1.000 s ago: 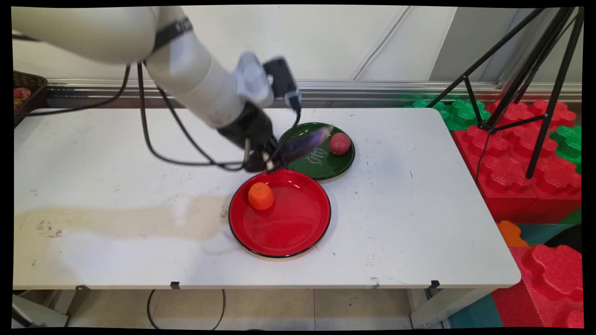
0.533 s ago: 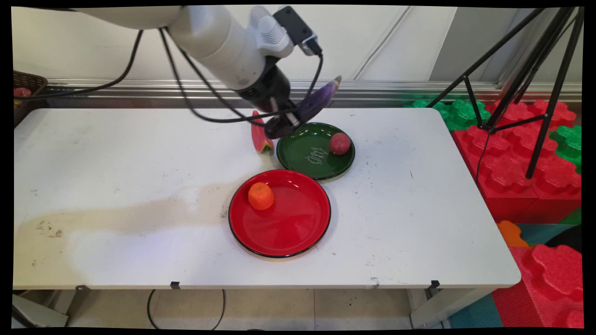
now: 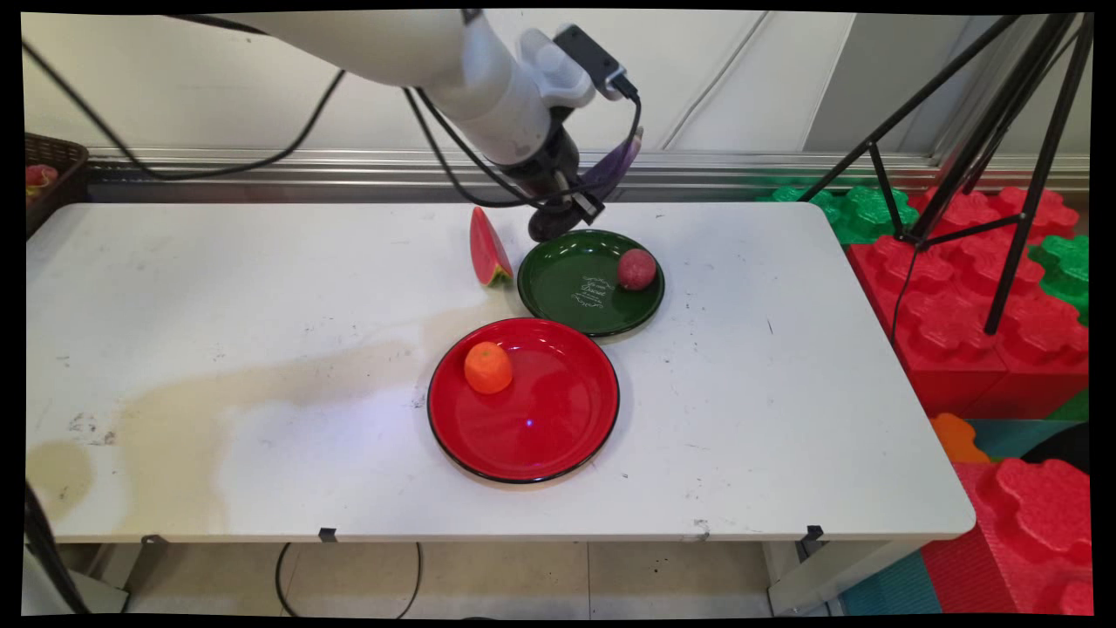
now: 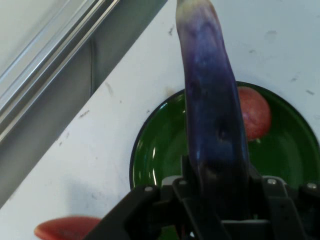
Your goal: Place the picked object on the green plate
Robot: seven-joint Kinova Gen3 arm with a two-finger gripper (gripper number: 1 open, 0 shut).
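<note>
Claw: gripper (image 3: pixel 567 209) clamped on the lower end of a purple eggplant (image 4: pixel 212 110), raised above the far rim of the green plate (image 3: pixel 558 288).
Eggplant: clear of the table (image 3: pixel 218 288), tip pointing up and away from the hand.
Green plate: carries a red apple (image 3: pixel 636 269) on its right side.
Nearby: watermelon slice (image 3: pixel 488 247) just left of the green plate; orange (image 3: pixel 488 367) on the red plate (image 3: pixel 540 436) nearer the camera.

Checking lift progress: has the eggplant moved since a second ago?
Yes. Held in the hand, the eggplant has been carried level towards the back and now hangs above the green plate's far rim.
</note>
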